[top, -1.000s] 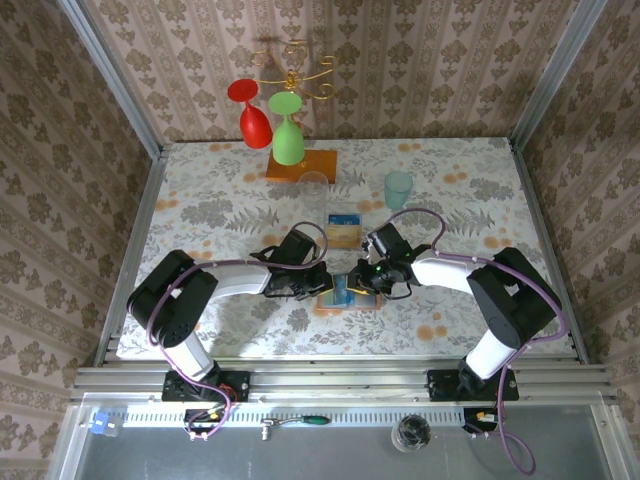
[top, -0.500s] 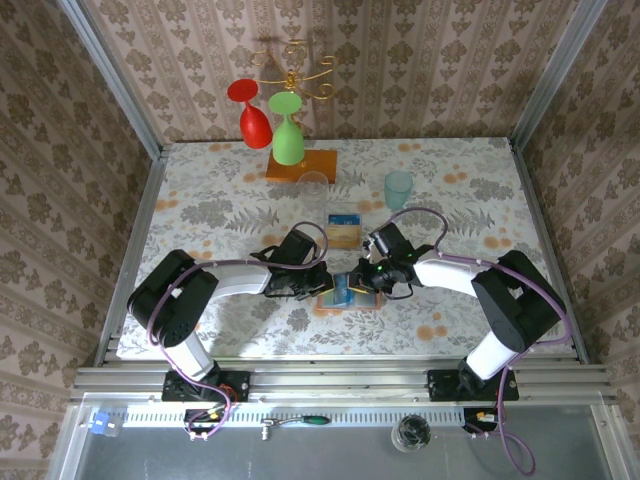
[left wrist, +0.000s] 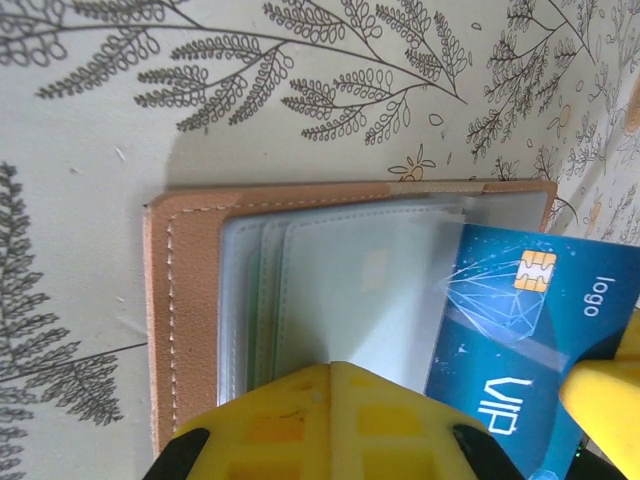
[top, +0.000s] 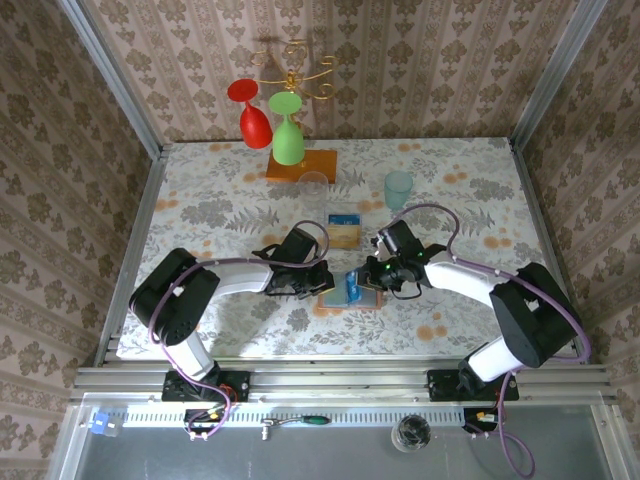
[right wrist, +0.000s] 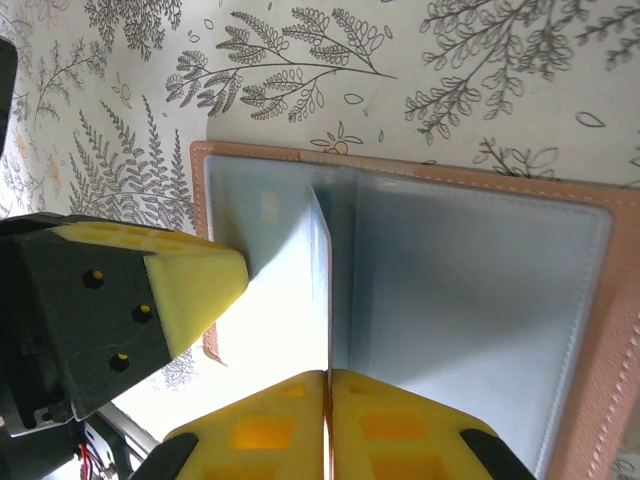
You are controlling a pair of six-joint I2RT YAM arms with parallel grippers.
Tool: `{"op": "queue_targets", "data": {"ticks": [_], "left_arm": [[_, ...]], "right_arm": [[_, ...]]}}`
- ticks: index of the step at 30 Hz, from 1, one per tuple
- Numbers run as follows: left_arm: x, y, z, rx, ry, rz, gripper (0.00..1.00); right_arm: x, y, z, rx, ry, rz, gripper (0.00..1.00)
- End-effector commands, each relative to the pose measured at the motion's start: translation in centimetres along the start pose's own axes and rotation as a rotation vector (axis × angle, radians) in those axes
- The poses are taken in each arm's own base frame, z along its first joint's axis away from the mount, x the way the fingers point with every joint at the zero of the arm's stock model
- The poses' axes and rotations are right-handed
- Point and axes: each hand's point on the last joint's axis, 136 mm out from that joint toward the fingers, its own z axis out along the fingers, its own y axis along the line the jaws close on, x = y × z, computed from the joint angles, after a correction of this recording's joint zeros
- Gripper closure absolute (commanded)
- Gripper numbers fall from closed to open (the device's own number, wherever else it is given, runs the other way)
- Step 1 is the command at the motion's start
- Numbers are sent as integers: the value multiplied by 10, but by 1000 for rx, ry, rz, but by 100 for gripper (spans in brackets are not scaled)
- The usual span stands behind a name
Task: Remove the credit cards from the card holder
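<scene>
The right elbow has swung outward; the right gripper [right wrist: 327, 378], clamped on a teal-blue plastic credit card [left wrist: 505, 330], has it partway out of the open salmon-brown folding card holder [right wrist: 480, 300]. The left gripper [left wrist: 335, 368], fingers together, rests on its pockets.

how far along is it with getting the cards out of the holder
Done: a small stack of cards lies on the table beyond the card holder. In hand: left gripper presses on the holder; right gripper is shut on a blue card partly out of its pocket. Left: pulling it free; other pockets unclear.
</scene>
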Motion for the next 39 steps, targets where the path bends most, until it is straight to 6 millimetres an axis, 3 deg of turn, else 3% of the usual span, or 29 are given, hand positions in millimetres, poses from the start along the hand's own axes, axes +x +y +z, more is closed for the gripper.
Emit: {"op": "queue_targets", "data": {"ticks": [1,7,20,30,39], "left_arm": [[9,14,3,-69,38,-1,100],[3,2,-3,-57,24,22,98],[-10,-12,-23,-22,-32,45,95],[-12,3,-49,-22,-88,20,94],[-8,23,-67,-36,-131,-14,94]], "right_arm": [[0,-6,-13,58,-9,-43,92],[-5,2,-22,64,-11,-96,98],[-18,14,-42,144,39,-333,99],[-33,19,-53,242,186,-687,98],[-59,22,-59,313,246,-1049,99]]}}
